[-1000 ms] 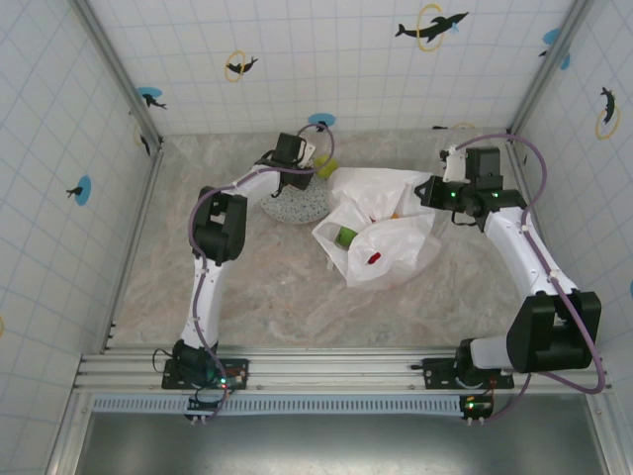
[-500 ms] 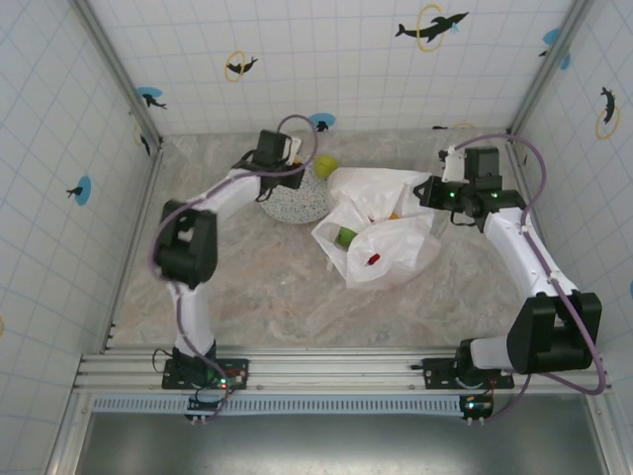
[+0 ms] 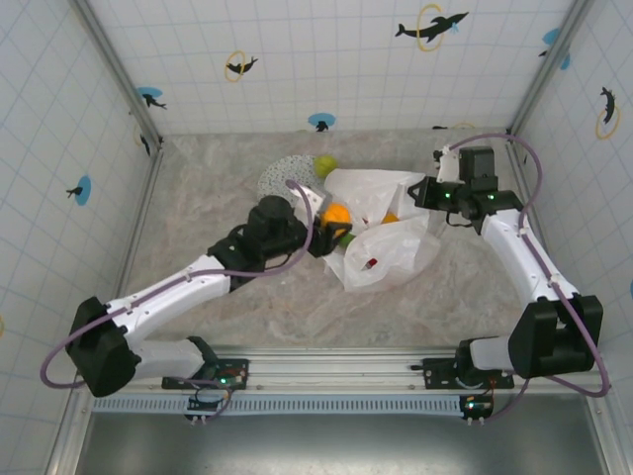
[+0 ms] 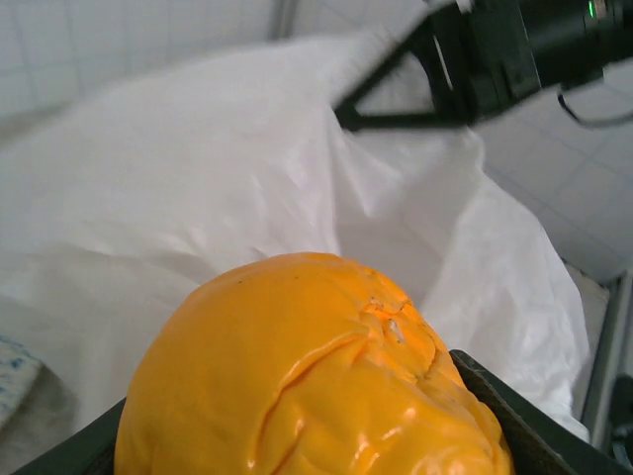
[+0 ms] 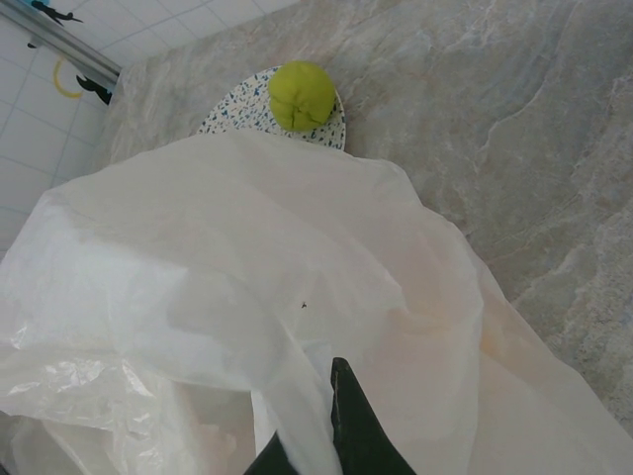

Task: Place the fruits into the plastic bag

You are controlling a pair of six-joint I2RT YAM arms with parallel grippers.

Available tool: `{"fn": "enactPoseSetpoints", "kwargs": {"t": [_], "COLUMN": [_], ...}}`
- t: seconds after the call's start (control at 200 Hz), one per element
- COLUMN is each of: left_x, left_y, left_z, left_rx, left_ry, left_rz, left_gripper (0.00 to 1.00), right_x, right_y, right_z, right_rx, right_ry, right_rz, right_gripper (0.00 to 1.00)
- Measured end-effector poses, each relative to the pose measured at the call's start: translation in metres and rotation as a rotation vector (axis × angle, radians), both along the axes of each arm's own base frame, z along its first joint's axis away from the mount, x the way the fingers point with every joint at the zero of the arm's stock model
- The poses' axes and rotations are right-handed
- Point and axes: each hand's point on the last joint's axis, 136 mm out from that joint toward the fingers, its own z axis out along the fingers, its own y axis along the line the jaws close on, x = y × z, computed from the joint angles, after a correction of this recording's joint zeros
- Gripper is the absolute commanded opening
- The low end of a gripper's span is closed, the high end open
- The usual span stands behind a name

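Over the table (image 3: pixel 247 297), an orange (image 3: pixel 337 213) is squeezed by the left gripper (image 3: pixel 334 228) (the bag (image 3: pixel 391 247) is pinched by the right gripper (image 3: pixel 423 194)).

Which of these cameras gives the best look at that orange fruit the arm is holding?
The left wrist view: the orange fruit looms large and sharp between the left gripper jaws. The top external view shows it as a small orange dot beside the plastic bag. The right wrist view faces the bag's outside.

White plastic bag (image 3: pixel 396 247), right jaws on its edge, left jaws holding orange fruit (image 3: pixel 337 214)
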Motion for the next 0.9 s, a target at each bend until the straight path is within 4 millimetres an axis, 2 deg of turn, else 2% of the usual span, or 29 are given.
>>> {"fn": "enactPoseSetpoints", "kwargs": {"t": [0.235,0.31,0.48,0.646,0.796,0.896], "left_x": [0.001,0.001,0.006,0.018,0.026,0.032], "left_y": [-0.019,-0.028,-0.053,-0.079,-0.088,-0.090], "left_z": [-0.060,-0.073,-0.081,-0.091,-0.099,-0.094], "left_rx": [0.131,0.155,0.148,0.136,0.120,0.092], "left_ry": [0.100,0.128,0.169,0.202,0.236,0.235], "left_rz": [-0.015,-0.029,-0.078,-0.104,-0.079,-0.048], "left_gripper": [0.37,0.38,0.41,0.43,0.43,0.43], "right_x": [-0.006,-0.009,-0.016,-0.021,-0.025,-0.025], "right_y": [0.008,0.011,0.019,0.026,0.030,0.030], "right_z": [0.010,0.009,0.001,0.000,0.000,0.001], "right_rx": [0.021,0.025,0.043,0.095,0.113,0.111], "right_ry": [-0.037,-0.034,-0.011,-0.001,0.000,-0.004], "right_rz": [0.015,0.020,0.045,0.065,0.082,0.084], "right_gripper": [0.00,0.00,0.00,0.00,0.00,0.00]}}
